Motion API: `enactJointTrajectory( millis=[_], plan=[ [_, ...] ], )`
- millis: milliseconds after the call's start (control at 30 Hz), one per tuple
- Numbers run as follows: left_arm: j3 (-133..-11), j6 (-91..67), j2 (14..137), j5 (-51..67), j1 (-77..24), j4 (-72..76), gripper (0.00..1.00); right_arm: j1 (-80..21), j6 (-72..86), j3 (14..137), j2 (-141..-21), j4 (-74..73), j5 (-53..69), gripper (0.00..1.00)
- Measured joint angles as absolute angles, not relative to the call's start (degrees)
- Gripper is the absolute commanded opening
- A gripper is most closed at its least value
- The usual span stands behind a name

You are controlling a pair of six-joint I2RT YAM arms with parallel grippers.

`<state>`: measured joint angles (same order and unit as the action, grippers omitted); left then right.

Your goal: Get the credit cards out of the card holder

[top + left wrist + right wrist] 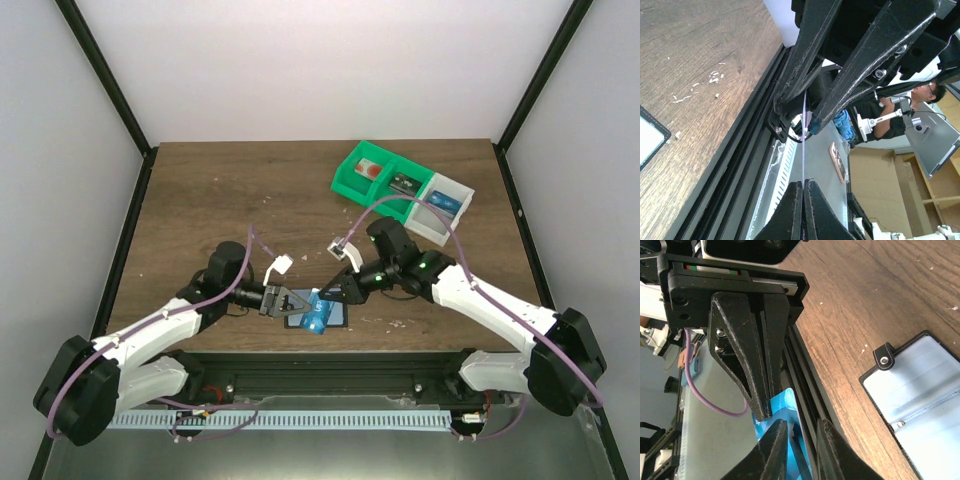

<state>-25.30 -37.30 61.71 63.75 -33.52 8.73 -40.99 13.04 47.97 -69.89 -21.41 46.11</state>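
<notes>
Left hand (291, 303) was clenched on a blue card (316, 316), pinching one short end so that the card stuck out to the right above the near edge of the table (220, 200). From the left wrist camera, the two black fingers were pressed together on the card, which showed only as a thin pale line running away from the fingertips.

Right hand (801, 436) pointed in from the opposite side, towards the card's free end. Its fingers were slightly parted, and some of the blue card showed in the gap between them. Whether they touched the card could not be told.

Card holder (925, 390) lay open and flat on the wood, just beside and partly under the blue card, near the front rail. Its two pale blue-grey inner panels faced up inside a black border, and a small black tab with a metal snap stuck out from one corner. Neither hand touched it.

Farther back on the right of the table sat a row of joined bins (347, 180), green and white, with small card-like items lying in the compartments.
</notes>
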Motion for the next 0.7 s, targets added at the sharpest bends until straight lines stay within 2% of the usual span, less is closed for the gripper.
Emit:
enactJointTrajectory(
  millis=[67, 200, 267, 300, 467, 600, 700],
  plan=[
    [-25.3, -37.3, 61.7, 63.9, -33.5, 8.9, 0.00, -41.0, 13.0, 47.9, -69.9, -21.2, 46.6, 0.14],
    [-25.2, -37.6, 61.7, 64.4, -33.5, 9.1, 0.00, -41.0, 13.5, 47.1, -69.8, -19.4, 48.0, 0.02],
    [-25.0, -37.7, 61.7, 64.3, -33.5, 8.9, 0.00, -41.0, 14.0, 46.5, -69.6, -18.3, 49.3, 0.01],
    [-24.9, -37.7, 61.7, 64.2, -33.5, 8.7, 0.03, -40.9, 14.1, 46.2, -69.5, -17.7, 49.8, 0.01],
    [-24.7, -37.9, 61.7, 63.4, -33.5, 8.4, 0.41, -40.9, 16.1, 44.1, -69.1, -14.1, 52.3, 0.00],
    [-25.1, -37.2, 61.2, 61.2, -33.5, 7.3, 0.55, -40.9, 17.5, 42.9, -69.1, -13.0, 52.4, 0.00],
    [-26.4, -36.2, 60.0, 57.0, -33.5, 4.9, 0.77, -40.9, 19.2, 41.4, -68.5, -10.6, 51.5, 0.00]
  ],
)
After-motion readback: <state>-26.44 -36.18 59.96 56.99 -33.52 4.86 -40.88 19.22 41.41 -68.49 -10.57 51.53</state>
